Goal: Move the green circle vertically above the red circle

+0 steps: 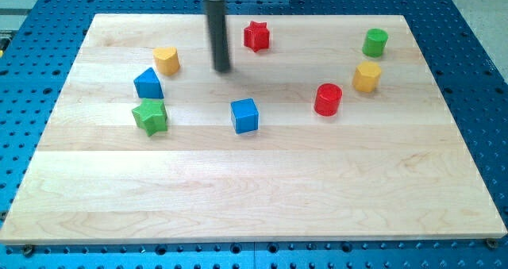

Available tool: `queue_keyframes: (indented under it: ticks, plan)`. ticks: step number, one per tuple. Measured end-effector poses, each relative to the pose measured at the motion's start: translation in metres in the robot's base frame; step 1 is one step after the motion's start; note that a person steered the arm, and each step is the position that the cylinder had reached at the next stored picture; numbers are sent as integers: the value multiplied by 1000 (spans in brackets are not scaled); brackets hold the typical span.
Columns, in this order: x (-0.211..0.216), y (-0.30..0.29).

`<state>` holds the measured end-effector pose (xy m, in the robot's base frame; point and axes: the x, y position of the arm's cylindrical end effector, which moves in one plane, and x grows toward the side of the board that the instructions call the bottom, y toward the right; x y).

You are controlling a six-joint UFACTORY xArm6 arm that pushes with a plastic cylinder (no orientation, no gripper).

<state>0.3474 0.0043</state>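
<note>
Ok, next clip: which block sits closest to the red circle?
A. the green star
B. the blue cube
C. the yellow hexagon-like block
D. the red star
C. The yellow block sits just up and to the view's right of the red circle, nearly beside it, while the blue cube lies well off toward the view's left and both stars lie farther still.
</note>
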Motion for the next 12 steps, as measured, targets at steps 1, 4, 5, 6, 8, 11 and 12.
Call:
queue_keyframes:
  ticks: [1, 4, 5, 6, 8, 11, 12]
  plan:
    - [-3, 113]
    - [-61, 286]
    - [-71, 218]
    - [-75, 147]
    - [-102, 85]
    - [-105, 65]
    - [-72, 81]
